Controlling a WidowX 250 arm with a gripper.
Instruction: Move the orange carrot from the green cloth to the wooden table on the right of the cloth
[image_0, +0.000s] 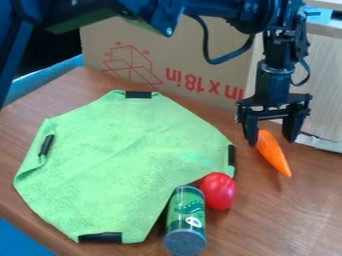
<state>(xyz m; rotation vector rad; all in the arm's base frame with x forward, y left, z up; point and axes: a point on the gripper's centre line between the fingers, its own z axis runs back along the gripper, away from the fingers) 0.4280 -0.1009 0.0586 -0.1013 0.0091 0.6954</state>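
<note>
A black robot arm comes in along the top edge of the view, and its gripper (272, 138) hangs straight down over the right side of a brown wooden table (267, 220). The two fingers are spread wide apart, pointing down, and are not closed on anything. An orange carrot (273, 154) is just beneath and between them. Its thick end is up by the finger on the left of the view, so close that it is hard to tell whether they touch, while a gap separates it from the other finger. The carrot slants away from there, its narrow tip toward the lower right.

To the left, a light green cloth (123, 160) is spread over much of the table, with folds along its edges and a black strip (100, 237) at its bottom edge. Similar dark strips mark its top, left and right edges. By its lower right edge is a shiny red tomato (218, 191), and just beside that lies a green can (186, 215) with a grey end facing the bottom of the view. Behind the cloth stands a cardboard box (194, 55) with red markings.
</note>
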